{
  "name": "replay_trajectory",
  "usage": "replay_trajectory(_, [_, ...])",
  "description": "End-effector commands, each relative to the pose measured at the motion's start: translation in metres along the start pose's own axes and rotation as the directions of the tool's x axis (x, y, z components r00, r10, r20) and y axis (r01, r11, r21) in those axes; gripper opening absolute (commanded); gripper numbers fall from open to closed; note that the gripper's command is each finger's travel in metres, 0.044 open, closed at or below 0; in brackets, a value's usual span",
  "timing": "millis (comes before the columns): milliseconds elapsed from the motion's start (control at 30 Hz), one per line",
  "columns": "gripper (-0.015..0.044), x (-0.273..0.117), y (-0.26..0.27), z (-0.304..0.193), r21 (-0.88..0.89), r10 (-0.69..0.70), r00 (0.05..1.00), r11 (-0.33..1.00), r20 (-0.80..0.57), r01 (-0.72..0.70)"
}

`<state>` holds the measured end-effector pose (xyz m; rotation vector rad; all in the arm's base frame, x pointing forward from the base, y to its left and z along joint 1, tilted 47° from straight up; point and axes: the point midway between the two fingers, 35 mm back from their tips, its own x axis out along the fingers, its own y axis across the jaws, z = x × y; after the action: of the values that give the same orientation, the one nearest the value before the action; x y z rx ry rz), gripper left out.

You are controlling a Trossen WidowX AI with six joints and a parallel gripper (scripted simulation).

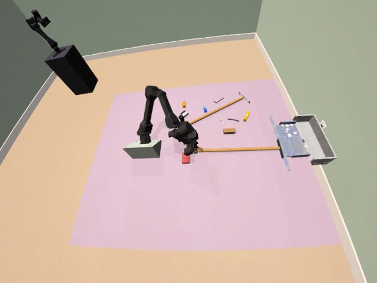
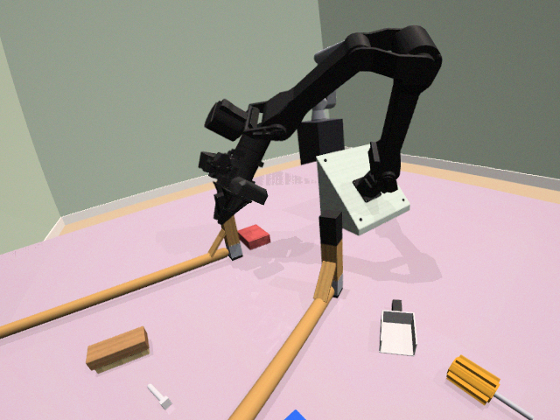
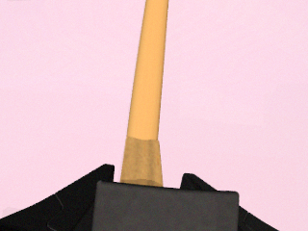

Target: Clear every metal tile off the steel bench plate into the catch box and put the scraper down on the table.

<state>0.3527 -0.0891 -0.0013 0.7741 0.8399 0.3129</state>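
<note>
My gripper (image 1: 192, 150) (image 2: 227, 219) (image 3: 148, 177) is shut on the upright wooden grip of the long scraper (image 1: 240, 149) (image 2: 113, 291) (image 3: 150, 72). The scraper's handle runs low over the table to the steel bench plate (image 1: 293, 149), with its dark head at the plate's near edge. Several pale metal tiles (image 1: 289, 135) lie on the plate, grouped toward its side nearer the second tool. The grey catch box (image 1: 327, 140) stands at the plate's far end. A small pale piece (image 1: 306, 146) shows in it near the plate.
A red block (image 1: 185, 158) (image 2: 254, 235) lies close by the gripper. A second long-handled tool (image 1: 217, 110) (image 2: 284, 357) lies at an angle, its grip upright. A wooden brush (image 1: 229, 131) (image 2: 117, 346) lies between the handles. A small dustpan (image 2: 397, 336) and orange screwdriver (image 1: 184, 104) (image 2: 472, 378) lie beyond.
</note>
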Motion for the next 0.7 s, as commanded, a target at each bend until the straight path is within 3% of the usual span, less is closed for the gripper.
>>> replay_trajectory(0, [0.0,-0.007,0.003,-0.002,-0.013,0.004,1.0,1.0,0.017,-0.004])
replay_trajectory(533, [0.0,-0.018,0.01,-0.024,-0.01,0.006,1.0,1.0,0.02,-0.006])
replay_trajectory(667, [0.0105,-0.013,0.006,-0.023,0.002,0.001,1.0,1.0,0.006,-0.001])
